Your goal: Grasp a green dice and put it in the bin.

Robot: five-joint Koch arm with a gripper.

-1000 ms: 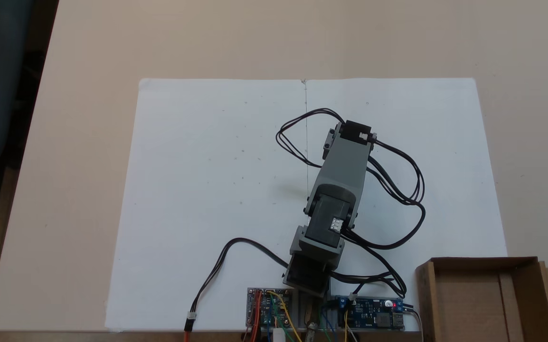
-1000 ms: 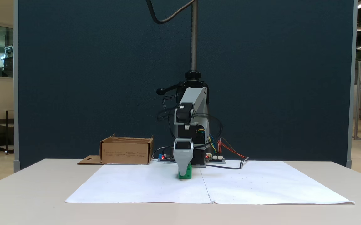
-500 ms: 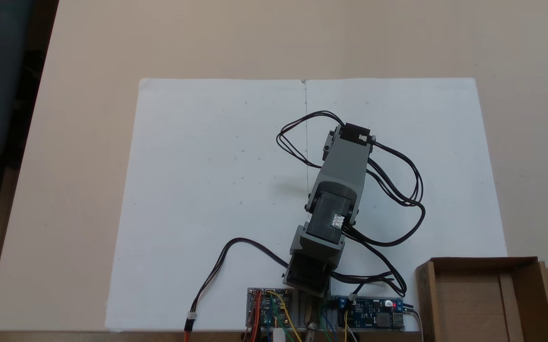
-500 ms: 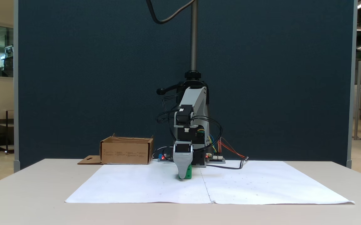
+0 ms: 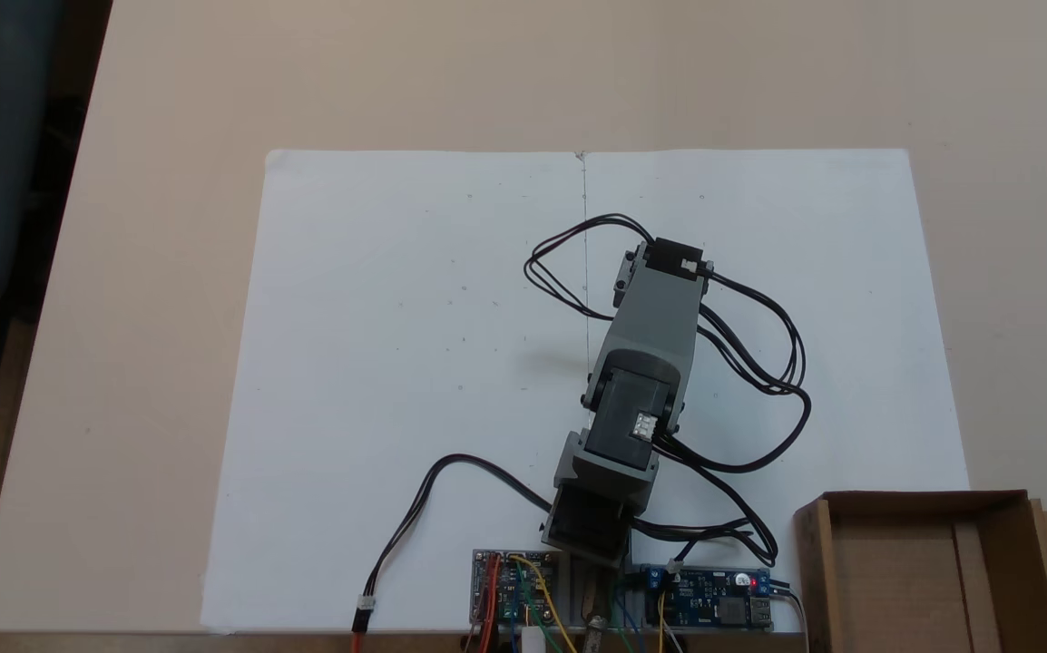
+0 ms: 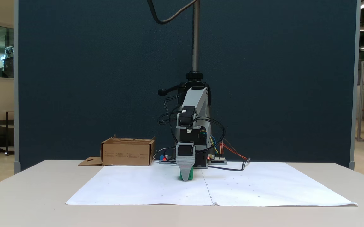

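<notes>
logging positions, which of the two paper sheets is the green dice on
The sheet on the box's side of the seam, left in a fixed view; the dice sits near that seam.

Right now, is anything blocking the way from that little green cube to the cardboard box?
Nothing visible does. The green dice sits on the white paper under the gripper; the bin stands off to the left, with bare paper and table between.

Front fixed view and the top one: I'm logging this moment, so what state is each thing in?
Small bright green plastic dice: on the white paper sheet, mostly hidden behind the gripper.
Grey gripper: lowered at the dice; open or shut cannot be told.
Brown cardboard bin: upright, open-topped, with nothing visible inside.
</notes>
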